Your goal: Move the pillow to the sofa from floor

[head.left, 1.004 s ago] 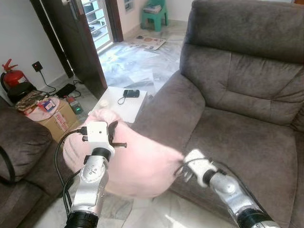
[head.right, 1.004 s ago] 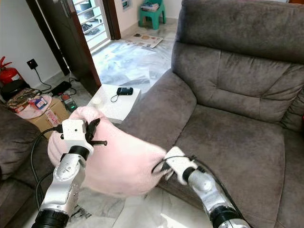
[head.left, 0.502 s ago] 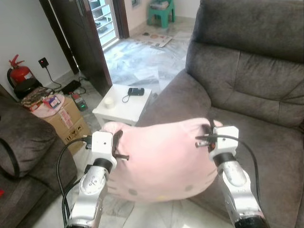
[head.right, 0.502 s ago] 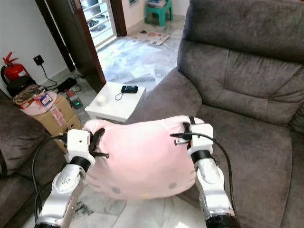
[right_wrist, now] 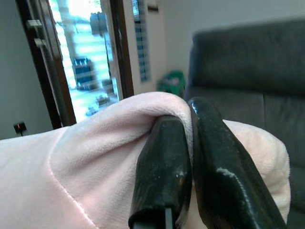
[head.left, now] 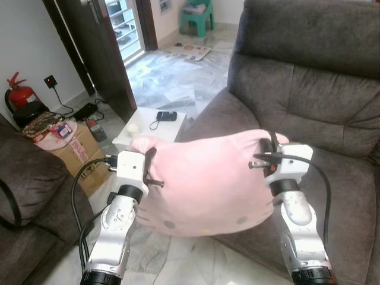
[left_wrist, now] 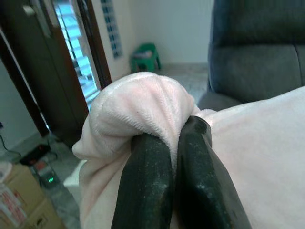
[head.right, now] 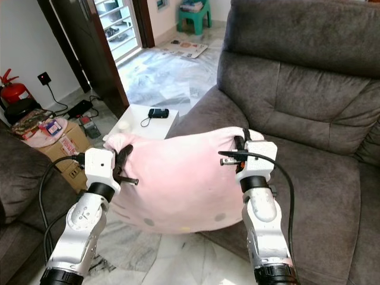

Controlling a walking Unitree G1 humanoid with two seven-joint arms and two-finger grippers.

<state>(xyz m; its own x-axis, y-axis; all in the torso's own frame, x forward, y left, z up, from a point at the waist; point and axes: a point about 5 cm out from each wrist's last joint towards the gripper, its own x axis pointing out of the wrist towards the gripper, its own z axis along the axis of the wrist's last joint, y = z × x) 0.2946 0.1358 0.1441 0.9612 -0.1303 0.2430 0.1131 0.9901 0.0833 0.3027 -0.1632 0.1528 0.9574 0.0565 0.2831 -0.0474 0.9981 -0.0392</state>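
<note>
We hold the pillow (head.left: 205,181) pinched by thin corner folds, left gripper (left_wrist: 167,143) and right gripper (right_wrist: 183,129) both clenched on fabric; either fold may slip before the sofa (head.left: 332,172).

- A home's living room: a wide grey fabric sofa (head.left: 309,107) with padded back and armrest stands at one side, and a second dark sofa (head.left: 27,178) faces it.
- Glossy marble-patterned floor tiles (head.left: 172,77) run to a dark wooden door (head.left: 89,41) with a louvred window beside it.
- A small white side table (head.left: 155,122) carries a small black device.
- A cardboard box (head.left: 74,145), a red fire extinguisher (head.left: 19,95) and a green plastic stool (head.left: 195,13) sit around the edges.
</note>
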